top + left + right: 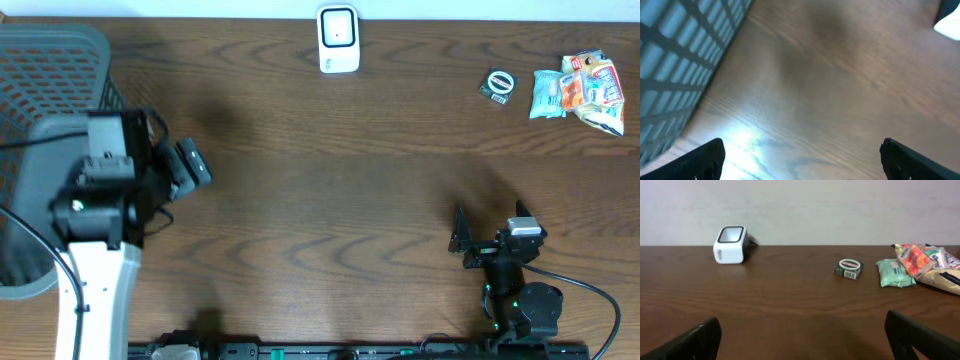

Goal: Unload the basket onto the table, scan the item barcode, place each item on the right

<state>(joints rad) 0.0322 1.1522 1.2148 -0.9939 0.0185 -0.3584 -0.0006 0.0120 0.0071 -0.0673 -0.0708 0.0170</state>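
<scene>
Both end effectors hang with their jaws spread wide and nothing between them: the right end effector (462,240) low over the near right of the table (330,180), the left end effector (185,172) at the left side.

The items to scan lie in a loose group at the far right corner. A small green box (498,84) with a round label on top sits a little apart from the rest, then a green pouch (547,93), then a heap of snack bags (595,92) touching the pouch. The white scanner (338,40) stands at the far edge near the middle, well apart from them. A grey mesh basket (50,60) fills the left end, just beside the left arm.

As I judge it, the task has barely begun: no item is picked up and none is near the scanner. Choosing one, lifting it and showing its barcode to the scanner window are all left.

From the right wrist view the box shows what looks like a barcode on its front face, too small to be sure of. How many snack bags are in the heap I cannot tell, and the right wrist view cuts it off at the edge. The basket's inside is hidden behind the left arm.
</scene>
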